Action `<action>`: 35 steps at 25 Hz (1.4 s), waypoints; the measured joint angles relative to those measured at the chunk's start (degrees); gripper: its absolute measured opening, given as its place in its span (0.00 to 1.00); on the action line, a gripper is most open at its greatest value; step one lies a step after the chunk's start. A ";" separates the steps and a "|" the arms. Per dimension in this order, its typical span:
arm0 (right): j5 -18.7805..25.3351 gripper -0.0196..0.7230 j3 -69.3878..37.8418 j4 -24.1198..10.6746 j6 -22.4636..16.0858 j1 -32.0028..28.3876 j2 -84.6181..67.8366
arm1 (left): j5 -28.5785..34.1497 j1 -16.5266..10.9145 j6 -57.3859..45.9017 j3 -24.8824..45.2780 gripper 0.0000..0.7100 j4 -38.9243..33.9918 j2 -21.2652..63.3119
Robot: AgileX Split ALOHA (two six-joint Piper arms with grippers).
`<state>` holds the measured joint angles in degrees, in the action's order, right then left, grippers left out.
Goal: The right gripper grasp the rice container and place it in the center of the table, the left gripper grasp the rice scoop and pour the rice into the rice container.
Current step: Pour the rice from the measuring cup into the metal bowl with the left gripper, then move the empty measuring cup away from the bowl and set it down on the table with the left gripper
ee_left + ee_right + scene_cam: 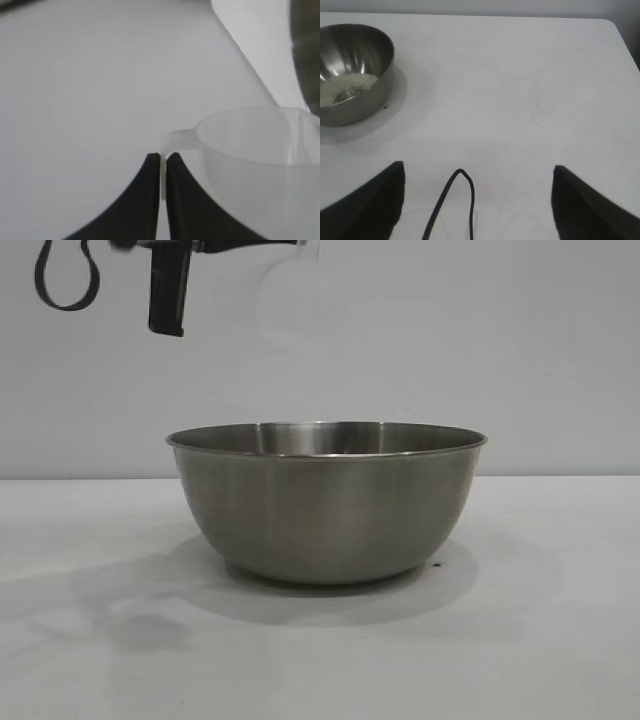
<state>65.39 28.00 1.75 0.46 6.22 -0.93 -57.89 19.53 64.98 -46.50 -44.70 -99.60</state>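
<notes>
Presently, left gripper [163, 170]: black fingers pinched tight on the thin tab handle of the rice scoop [260, 160], a frosted, translucent plastic cup. Right gripper [477, 200]: spread wide, holding nothing, over the bare table [520, 90]. Rice container [326, 502]: round brushed-steel bowl, thin rolled rim, standing mid-table, pale rice [345, 87] inside.
</notes>
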 joint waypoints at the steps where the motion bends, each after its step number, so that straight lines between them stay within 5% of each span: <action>1: 0.00 0.78 0.00 0.00 0.00 0.00 0.00 | -0.31 0.00 -4.24 0.00 0.00 1.10 0.00; 14: 0.00 0.78 0.00 0.00 0.00 0.00 0.00 | -1.63 0.00 -48.48 0.00 0.00 31.89 0.00; 25: 0.00 0.78 0.00 0.00 0.00 0.00 0.00 | -6.66 0.00 -58.42 8.63 0.00 54.79 0.00; 35: 0.00 0.78 0.00 0.00 0.00 0.00 0.00 | -7.10 0.00 -61.79 20.17 0.00 62.42 -0.37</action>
<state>65.39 28.00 1.75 0.46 6.22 -0.93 -64.99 19.53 3.19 -26.33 17.73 -99.98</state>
